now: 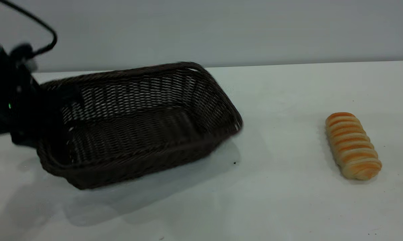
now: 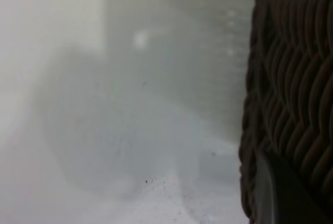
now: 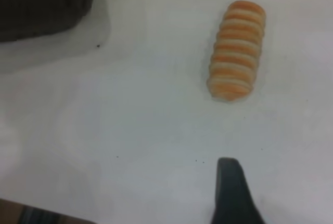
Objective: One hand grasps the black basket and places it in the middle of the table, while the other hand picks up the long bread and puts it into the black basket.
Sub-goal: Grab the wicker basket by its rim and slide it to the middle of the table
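Observation:
The black basket (image 1: pixel 138 134) is at the left of the table (image 1: pixel 288 207), tilted, with its left end raised above its shadow. My left gripper (image 1: pixel 51 127) is shut on the basket's left rim. In the left wrist view one of its fingers (image 2: pixel 276 193) lies against the woven wall (image 2: pixel 291 78). The long bread (image 1: pixel 352 145) lies ridged side up on the table at the right, apart from the basket. It also shows in the right wrist view (image 3: pixel 237 50), with my right gripper (image 3: pixel 234 193) above the table a short way from it. The right gripper is out of the exterior view.
A black cable (image 1: pixel 44 30) loops above the left arm. A grey wall (image 1: pixel 221 30) runs behind the table's far edge. Bare tabletop lies between the basket and the bread. A corner of the basket (image 3: pixel 41 5) shows in the right wrist view.

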